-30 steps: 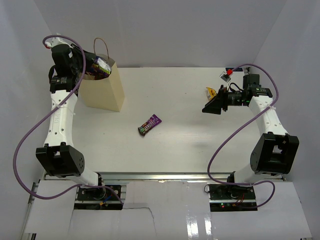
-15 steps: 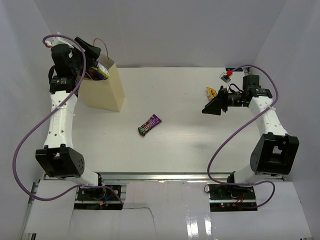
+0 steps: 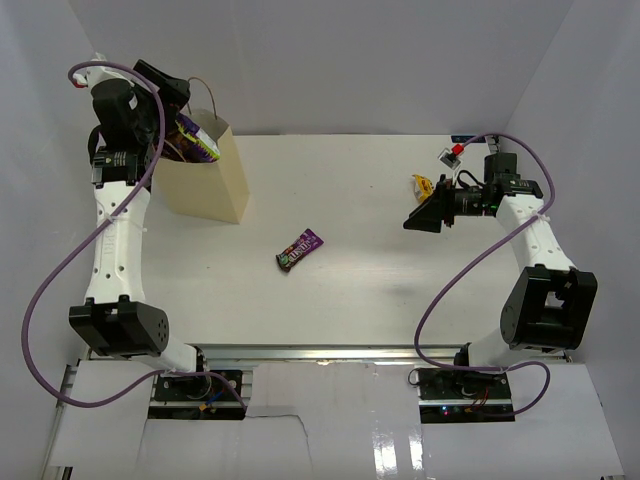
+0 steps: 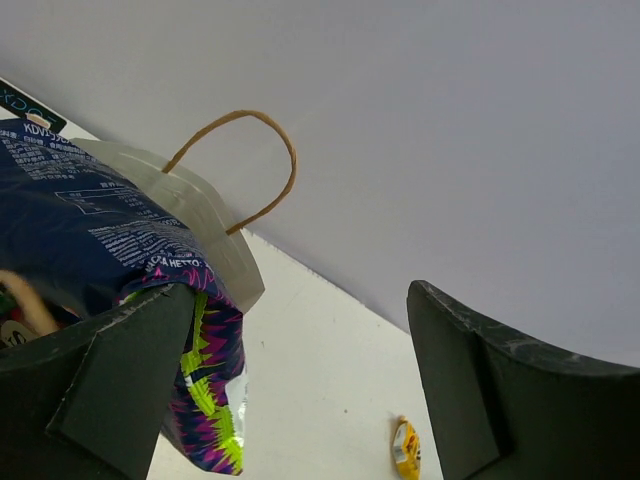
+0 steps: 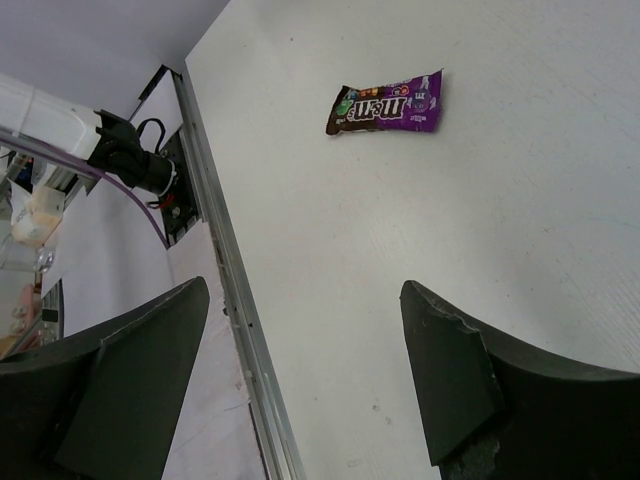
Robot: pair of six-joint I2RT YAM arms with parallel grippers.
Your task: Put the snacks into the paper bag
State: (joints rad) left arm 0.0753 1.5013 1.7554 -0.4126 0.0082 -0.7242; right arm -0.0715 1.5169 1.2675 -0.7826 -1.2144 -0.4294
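Paper bag point(image 3: 210, 185) stands upright at the far left of the table point(image 3: 380, 270). Its top is stuffed: a dark-blue chip bag point(image 4: 80, 220) with green zigzags on its purple-pink end pokes above the rim, and one looped string handle point(image 4: 245, 113) arches up behind it. The left pincer point(image 3: 175, 90) hovers over the bag's far-left edge, fingers wide apart with nothing between them. A purple M&M's packet point(image 3: 300, 248) lies flat near the table's middle, well apart from the bag. A yellow packet point(image 3: 422, 184) lies toward the far right, just beside the right pincer point(image 3: 425, 216), whose fingers are likewise spread and empty, raised off the table.
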